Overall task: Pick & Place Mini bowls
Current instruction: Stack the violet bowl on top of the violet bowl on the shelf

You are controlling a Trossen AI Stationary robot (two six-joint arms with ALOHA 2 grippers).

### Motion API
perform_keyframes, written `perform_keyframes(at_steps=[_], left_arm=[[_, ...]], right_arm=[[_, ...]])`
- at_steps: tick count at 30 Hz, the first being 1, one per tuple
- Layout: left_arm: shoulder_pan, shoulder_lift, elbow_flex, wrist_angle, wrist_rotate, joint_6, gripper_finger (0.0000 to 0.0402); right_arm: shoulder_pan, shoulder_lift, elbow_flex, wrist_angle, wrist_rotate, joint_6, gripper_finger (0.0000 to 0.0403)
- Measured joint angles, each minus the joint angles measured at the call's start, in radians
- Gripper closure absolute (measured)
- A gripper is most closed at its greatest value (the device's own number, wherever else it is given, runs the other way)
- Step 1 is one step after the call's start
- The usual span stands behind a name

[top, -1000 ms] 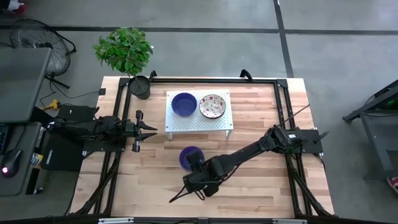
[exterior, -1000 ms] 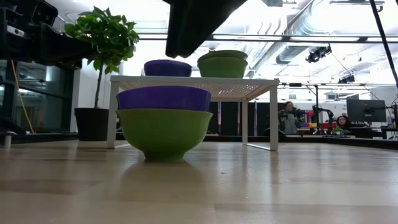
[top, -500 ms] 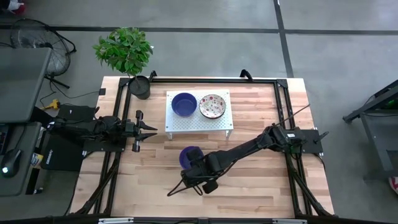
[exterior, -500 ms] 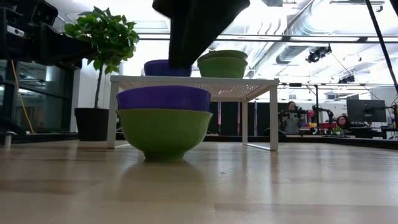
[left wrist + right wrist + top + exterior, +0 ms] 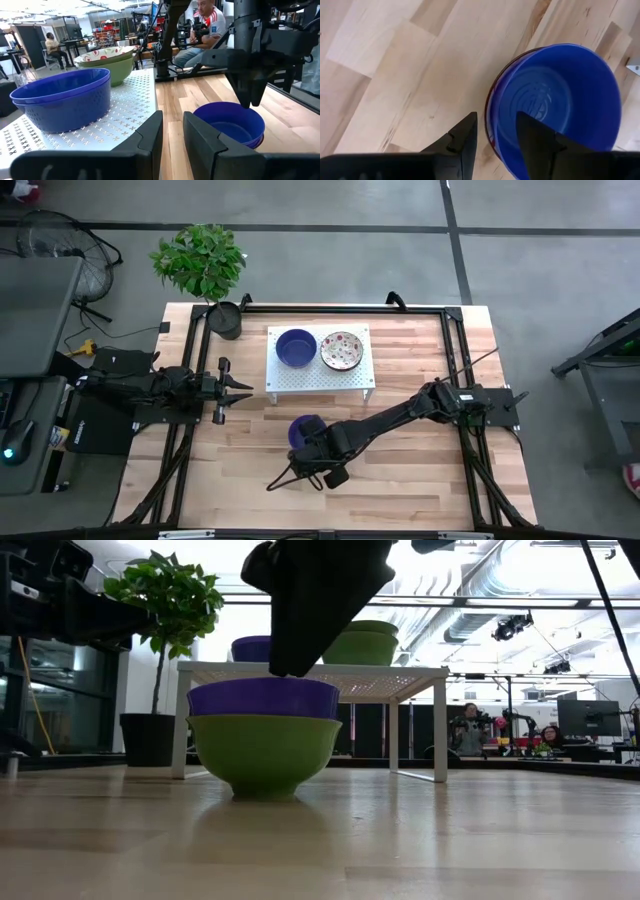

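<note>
A deep blue mini bowl [image 5: 305, 428] stands on the wooden table in front of a white perforated shelf [image 5: 300, 377]. In the low view this blue bowl [image 5: 264, 697] sits nested in a green bowl [image 5: 264, 750]. My right gripper [image 5: 496, 118] is open and points steeply down, with one finger outside the bowl's near rim [image 5: 490, 112] and one over its inside. Its tip [image 5: 288, 668] hangs just above the rim. On the shelf rest another blue bowl [image 5: 295, 347] and a floral bowl [image 5: 341, 350]. My left gripper [image 5: 245, 390] waits open at the table's left.
A black pot with a green plant [image 5: 225, 320] stands at the table's far left corner. A black frame [image 5: 455, 360] runs round the tabletop. Bare wood [image 5: 400, 490] lies toward the near edge and the right. People sit in the room beyond the table.
My right gripper has sunk toward the blue bowl on the table and shifted a little toward the table's left edge. Its fingers stay as wide as before. The bowls have not moved.
</note>
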Motion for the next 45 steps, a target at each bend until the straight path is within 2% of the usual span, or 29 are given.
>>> perform_keyframes(at_steps=[16, 31, 45], left_arm=[[0.0, 0.0, 0.0, 0.0, 0.0, 0.0, 0.033], [0.0, 0.0, 0.0, 0.0, 0.0, 0.0, 0.033], [0.0, 0.0, 0.0, 0.0, 0.0, 0.0, 0.033]], right_arm=[[-0.006, 0.013, 0.001, -0.004, 0.01, 0.005, 0.0282], [-0.007, 0.013, 0.001, -0.013, -0.006, 0.008, 0.0397], [-0.007, 0.013, 0.001, -0.019, -0.012, 0.012, 0.0398]])
